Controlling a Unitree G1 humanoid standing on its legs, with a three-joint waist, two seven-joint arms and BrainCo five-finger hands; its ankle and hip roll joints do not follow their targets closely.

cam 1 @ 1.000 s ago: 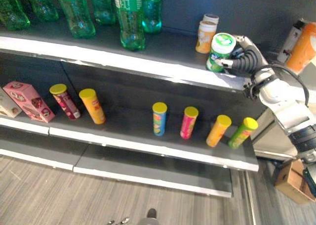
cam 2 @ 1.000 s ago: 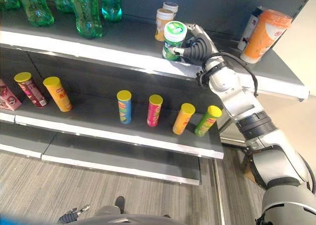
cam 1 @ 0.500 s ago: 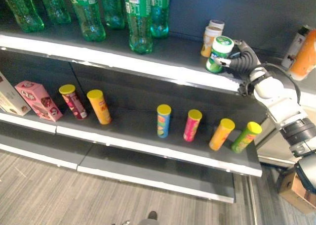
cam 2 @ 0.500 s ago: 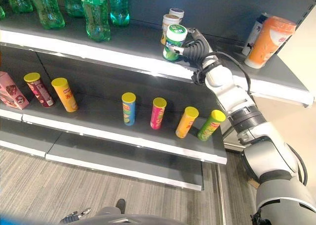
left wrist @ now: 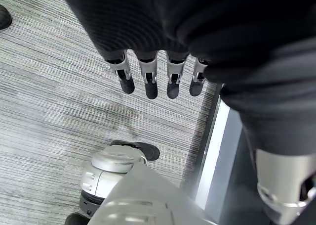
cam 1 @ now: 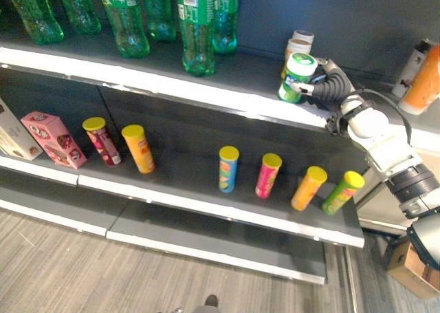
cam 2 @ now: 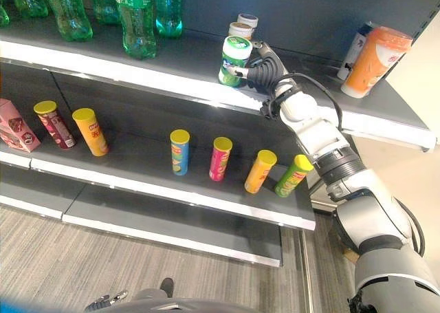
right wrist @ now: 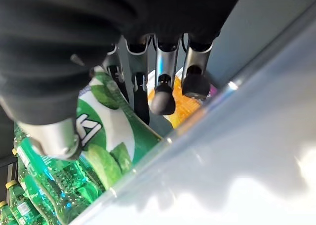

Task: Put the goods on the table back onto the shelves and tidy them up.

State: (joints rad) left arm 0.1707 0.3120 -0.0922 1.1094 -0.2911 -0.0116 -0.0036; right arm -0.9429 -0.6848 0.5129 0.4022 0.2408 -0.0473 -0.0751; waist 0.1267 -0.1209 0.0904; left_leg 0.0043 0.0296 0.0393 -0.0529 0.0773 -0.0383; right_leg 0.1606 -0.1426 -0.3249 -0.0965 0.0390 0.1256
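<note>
My right hand (cam 1: 328, 89) is shut on a green-and-white jar (cam 1: 297, 76) with a white lid, at the top shelf (cam 1: 206, 93) near its front edge. The jar (cam 2: 235, 60) leans slightly and sits just in front of two orange jars (cam 2: 242, 27) with pale lids. In the right wrist view the fingers (right wrist: 163, 94) and thumb wrap the jar (right wrist: 108, 141), with an orange jar behind. My left hand (left wrist: 148, 76) hangs low over the floor with straight fingers, holding nothing.
Several green bottles (cam 1: 196, 24) stand along the top shelf to the left. An orange pack (cam 2: 371, 58) sits at its right end. The middle shelf holds several tube cans (cam 1: 228, 167) and a pink box (cam 1: 53, 139). A cardboard box (cam 1: 411, 265) lies on the floor at right.
The camera shifted a little. My right hand carried the jar leftward along the top shelf, from right of the orange jars to in front of them.
</note>
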